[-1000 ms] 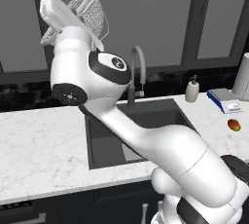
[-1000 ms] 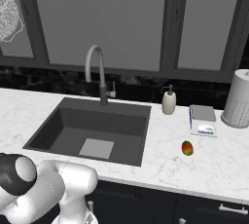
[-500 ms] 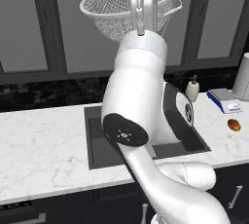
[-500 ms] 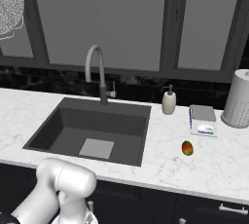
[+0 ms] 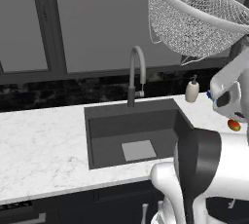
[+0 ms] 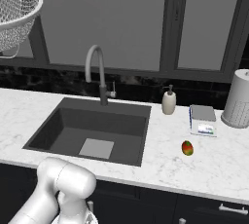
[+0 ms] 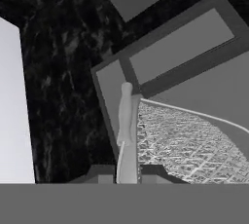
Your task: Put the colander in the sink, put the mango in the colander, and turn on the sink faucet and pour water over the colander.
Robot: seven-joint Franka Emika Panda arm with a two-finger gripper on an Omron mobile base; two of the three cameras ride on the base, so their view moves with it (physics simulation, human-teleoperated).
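My fingers (image 7: 127, 135) pinch the rim of the colander (image 5: 194, 18), which hangs high in the upper right of the left base frame, above the sink (image 5: 133, 133) and the sink faucet (image 5: 136, 74). The mango (image 6: 187, 148) lies on the counter (image 6: 214, 159), right of the sink, below a small box (image 6: 202, 120).

Colander (image 6: 14, 16) hangs high, left of the faucet (image 6: 97, 72).

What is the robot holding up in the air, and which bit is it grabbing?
The gripper holds the colander, lifted high above the sink. In the hand view it grips the colander by its rim.
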